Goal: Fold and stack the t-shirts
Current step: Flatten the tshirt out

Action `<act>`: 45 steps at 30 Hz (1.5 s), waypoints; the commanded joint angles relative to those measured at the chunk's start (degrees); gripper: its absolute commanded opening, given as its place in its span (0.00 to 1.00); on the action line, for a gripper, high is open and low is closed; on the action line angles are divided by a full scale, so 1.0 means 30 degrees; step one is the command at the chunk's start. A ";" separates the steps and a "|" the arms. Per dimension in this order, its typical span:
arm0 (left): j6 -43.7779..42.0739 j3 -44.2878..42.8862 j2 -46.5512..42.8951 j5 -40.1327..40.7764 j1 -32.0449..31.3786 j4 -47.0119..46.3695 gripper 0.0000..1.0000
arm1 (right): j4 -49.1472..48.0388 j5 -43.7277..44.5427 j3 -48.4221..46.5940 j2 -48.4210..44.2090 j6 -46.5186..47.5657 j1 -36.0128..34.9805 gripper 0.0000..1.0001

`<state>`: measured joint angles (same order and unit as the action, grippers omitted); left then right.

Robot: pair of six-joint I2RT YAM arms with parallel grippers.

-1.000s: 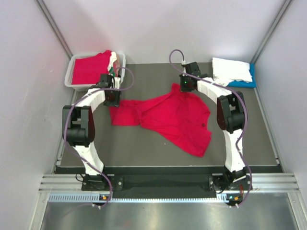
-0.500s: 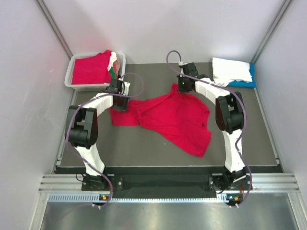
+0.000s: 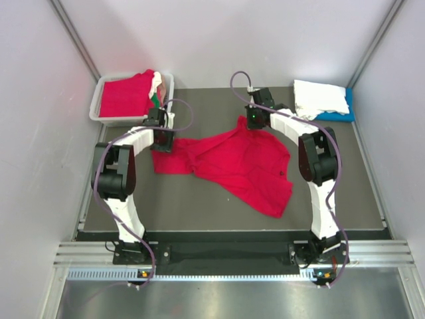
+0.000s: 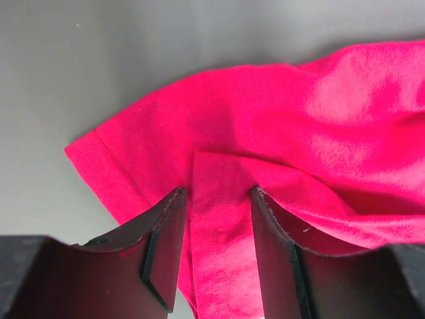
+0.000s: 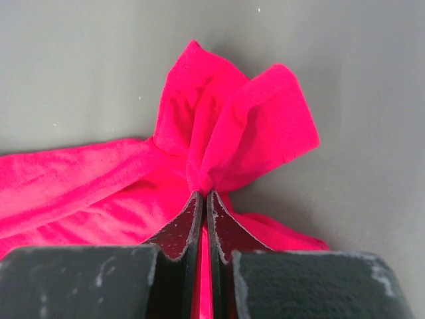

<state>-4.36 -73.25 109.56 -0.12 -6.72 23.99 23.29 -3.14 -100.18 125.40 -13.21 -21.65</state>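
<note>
A bright red t-shirt [image 3: 232,163] lies crumpled across the middle of the table. My left gripper [image 3: 161,137] hovers over its left end. In the left wrist view that gripper [image 4: 219,194] is open, its dark fingers [image 4: 163,242] straddling a flat fold of the red t-shirt [image 4: 332,119] without pinching it. My right gripper [image 3: 253,123] is at the shirt's far edge. In the right wrist view it [image 5: 204,194] is shut on a bunched pinch of the red t-shirt [image 5: 232,126], which fans out beyond the fingertips.
A pale plastic tub [image 3: 105,84] at the back left holds more red cloth [image 3: 126,96]. A folded white shirt [image 3: 321,98] lies on a blue one [image 3: 342,115] at the back right. Grey walls close in the table on three sides.
My left gripper has come down a little over the shirt's left end. The right gripper has shifted only slightly and stays shut on the cloth.
</note>
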 commanded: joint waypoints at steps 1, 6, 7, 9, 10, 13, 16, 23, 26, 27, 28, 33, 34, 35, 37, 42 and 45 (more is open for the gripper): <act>0.0223 -0.0603 0.0512 0.0128 0.0072 -0.0261 0.49 | -0.0556 -0.0097 0.0142 -0.1489 -0.0078 -0.0196 0.00; 0.0194 -0.0192 0.0512 0.0128 0.0072 -0.0379 0.44 | -0.0556 -0.0039 0.0230 -0.1606 0.0039 -0.0166 0.00; 0.0194 -0.0076 0.0454 -0.0394 0.0101 -0.0379 0.42 | -0.0527 -0.0038 0.0230 -0.1635 0.0068 -0.0166 0.00; 0.0164 -0.0045 0.0395 -0.0457 0.0189 -0.0379 0.32 | -0.0556 -0.0009 0.0346 -0.1665 0.0127 -0.0166 0.00; 0.0193 -0.0132 0.0337 -0.0516 0.0219 -0.0350 0.16 | -0.0585 -0.0009 0.0347 -0.1665 0.0127 -0.0166 0.00; 0.0311 -0.0338 0.0307 -0.0575 0.0306 -0.0027 0.00 | -0.0527 -0.0009 0.0347 -0.1664 0.0127 -0.0137 0.00; 0.0340 -0.0018 -0.0161 -0.0635 0.0307 -0.0144 0.00 | -0.0527 -0.0009 0.0318 -0.1665 0.0127 -0.0137 0.00; -0.0011 0.0394 -0.2032 -0.0486 0.0336 0.0351 0.00 | -0.0293 -0.0097 0.0112 -0.1489 0.0215 -0.0108 0.00; -0.0566 0.0015 -0.3552 -0.1860 0.0365 0.2193 0.00 | -0.0234 -0.0068 0.0084 -0.1547 0.0331 -0.0137 0.00; -0.1003 -0.0218 -0.3908 -0.2734 0.0365 0.2866 0.00 | -0.0205 -0.0039 0.0025 -0.1547 0.0390 -0.0108 0.00; -0.1123 -0.0743 -0.4289 -0.3004 0.0365 0.4381 0.00 | -0.0146 -0.0009 -0.0033 -0.1489 0.0419 -0.0079 0.00; -0.1825 -0.2444 -0.6575 -0.4324 0.0980 0.7730 0.00 | -0.0029 -0.0097 -0.0414 -0.1401 0.0478 -0.0108 0.00; -0.1973 -0.3027 -0.6781 -0.4499 0.1010 0.8287 0.00 | -0.0028 -0.0126 -0.0444 -0.1343 0.0420 -0.0108 0.00; -0.2148 -0.3207 -0.7189 -0.4646 0.1010 0.9366 0.00 | -0.0057 -0.0155 -0.0473 -0.1371 0.0420 -0.0137 0.00; -0.2939 -0.3355 -0.7456 -0.5143 0.1010 1.0368 0.00 | -0.0028 -0.0156 -0.0503 -0.1371 0.0449 -0.0108 0.00; -0.5453 -0.3092 -0.7312 -0.6345 0.1010 1.4554 0.00 | 0.0235 -0.0068 -0.0913 -0.1401 0.0479 -0.0078 0.00; -0.6395 -0.2656 -0.7134 -0.6581 0.1097 1.5936 0.00 | 0.0235 -0.0009 -0.0942 -0.1664 0.0449 -0.0020 0.00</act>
<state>-16.75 -82.28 87.39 -16.58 -3.79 60.31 24.21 -3.14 -99.88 124.14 -12.43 -21.63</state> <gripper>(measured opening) 0.018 0.009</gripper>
